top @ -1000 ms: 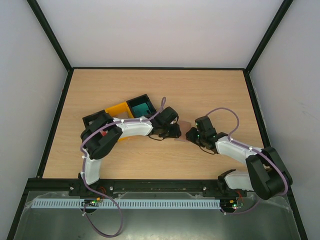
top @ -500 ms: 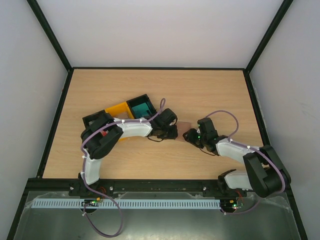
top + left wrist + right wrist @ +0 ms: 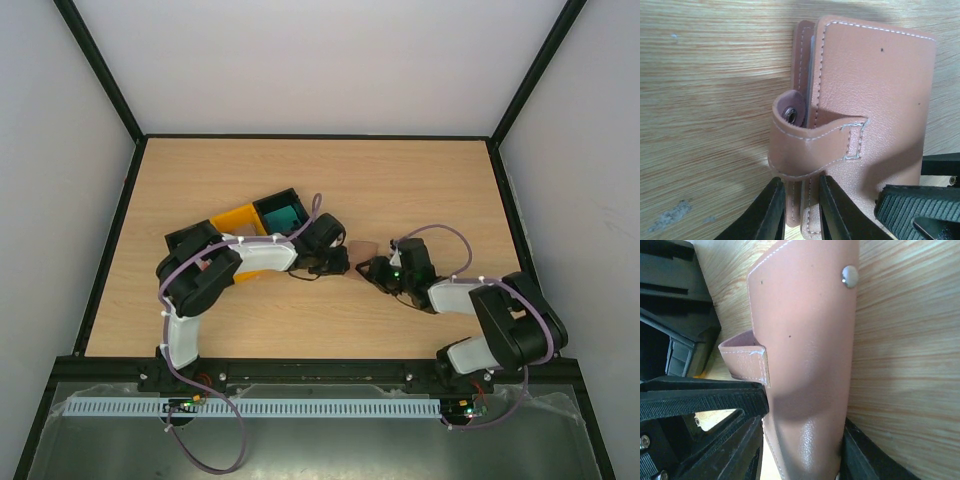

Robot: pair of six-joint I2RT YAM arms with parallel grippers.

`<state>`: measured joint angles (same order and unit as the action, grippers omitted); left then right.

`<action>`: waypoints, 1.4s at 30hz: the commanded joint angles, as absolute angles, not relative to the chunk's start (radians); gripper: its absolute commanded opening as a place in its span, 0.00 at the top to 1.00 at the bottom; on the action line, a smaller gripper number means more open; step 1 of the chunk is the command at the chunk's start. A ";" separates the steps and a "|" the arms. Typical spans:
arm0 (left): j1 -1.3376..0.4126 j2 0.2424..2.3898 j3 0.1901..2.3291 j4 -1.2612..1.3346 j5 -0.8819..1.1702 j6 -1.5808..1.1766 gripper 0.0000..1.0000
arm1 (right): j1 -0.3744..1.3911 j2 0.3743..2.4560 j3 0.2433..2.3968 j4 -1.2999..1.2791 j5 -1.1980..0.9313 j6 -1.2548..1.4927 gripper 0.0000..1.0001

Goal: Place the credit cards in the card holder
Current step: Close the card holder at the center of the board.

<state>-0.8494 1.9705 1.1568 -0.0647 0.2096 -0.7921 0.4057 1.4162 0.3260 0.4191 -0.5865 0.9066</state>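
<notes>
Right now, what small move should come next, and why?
Probably the left gripper should pull its pinched leaf outward while the right gripper holds the card holder: the snap strap is unfastened, yet the leaves lie nearly shut.

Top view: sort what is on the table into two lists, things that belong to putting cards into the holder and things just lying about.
Belongs to the job: card holder; teal card.
Just lying about: yellow tray; black tray around that card.

Wooden table (image 3: 420,190) with yellow tray (image 3: 236,217), black tray (image 3: 274,194)
</notes>
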 commanded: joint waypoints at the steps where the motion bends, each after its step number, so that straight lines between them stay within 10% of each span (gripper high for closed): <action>1: -0.841 2.022 1.099 -0.156 0.178 -0.775 0.78 | 0.420 1.479 0.327 0.576 -0.603 0.936 0.61; 12: -0.832 1.987 1.091 -0.130 0.202 -0.751 0.74 | 0.419 1.529 0.352 0.547 -0.549 0.930 0.98; 20: -0.833 1.787 1.101 -0.180 0.139 -0.743 0.45 | 0.426 1.281 0.525 -0.031 -0.293 0.734 0.98; 34: -0.812 1.294 1.129 -0.382 -0.111 -0.725 0.34 | 0.738 1.365 0.900 -0.843 0.588 0.826 0.98; 42: -0.741 1.190 1.145 -0.452 -0.088 -0.677 0.32 | 0.949 1.614 1.051 -1.069 0.720 1.003 0.98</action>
<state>-0.7734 1.2255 1.1194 -0.3889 -0.0845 -0.7132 0.8585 1.5146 0.9516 -0.8829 0.5591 0.8761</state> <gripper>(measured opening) 0.678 0.085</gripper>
